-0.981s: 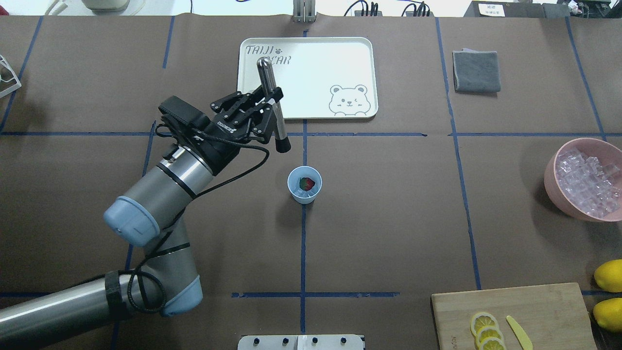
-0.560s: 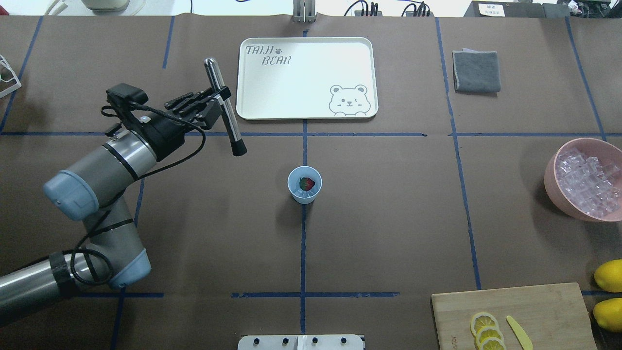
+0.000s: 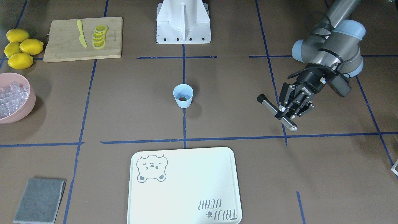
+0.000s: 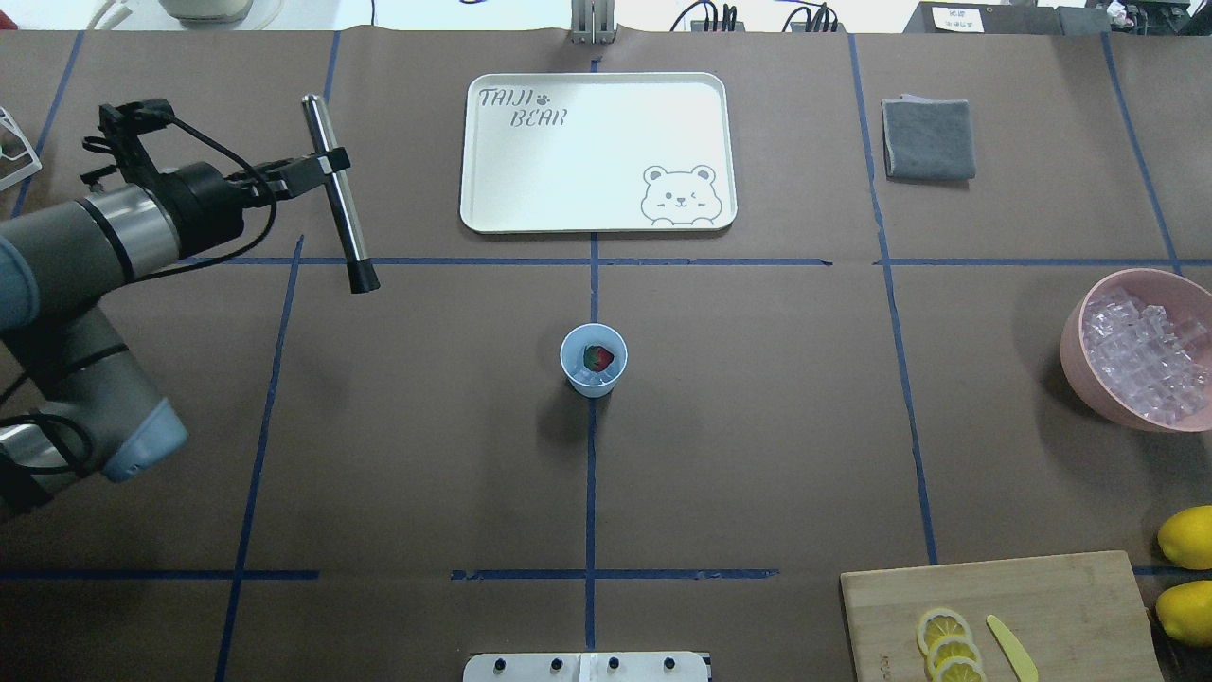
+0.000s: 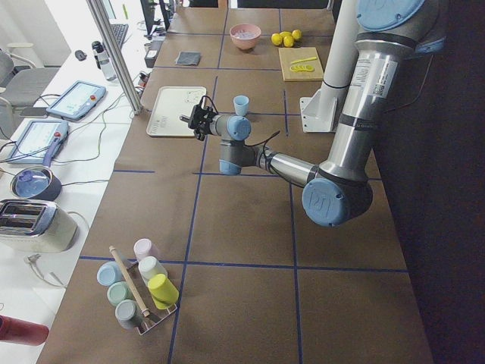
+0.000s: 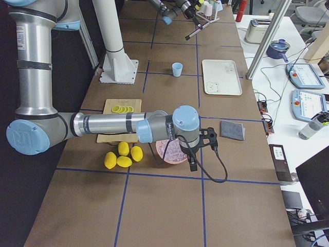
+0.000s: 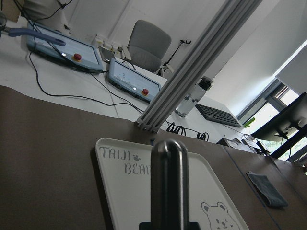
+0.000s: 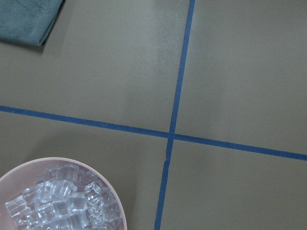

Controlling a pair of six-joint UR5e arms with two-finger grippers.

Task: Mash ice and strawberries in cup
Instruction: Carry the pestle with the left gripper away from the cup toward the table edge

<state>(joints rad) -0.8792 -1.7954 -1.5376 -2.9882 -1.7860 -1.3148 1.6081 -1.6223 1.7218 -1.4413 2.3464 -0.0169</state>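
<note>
Your left gripper (image 4: pixel 327 169) pinches the metal masher (image 4: pixel 343 223) mid-shaft at upper left of the overhead view, well apart from the cup (image 4: pixel 594 381). The cup stands dead centre with the strawberry (image 4: pixel 597 357) inside. Right gripper (image 6: pixel 192 163) hangs near the bowl (image 4: pixel 1075 365) of ice (image 4: pixel 1141 350); its jaws are wide open.

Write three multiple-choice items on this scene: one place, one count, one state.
1. The cup stands: A on the tray; B on the board; C on bare table.
2. Whole lemons: A four; B two; C six.
3. Left jaws: A open, empty; B shut on the muddler; C shut on the cup.
1 C, it sits alone mid-table; 2 A, the front view shows four together; 3 B, they clamp its shaft.
</note>
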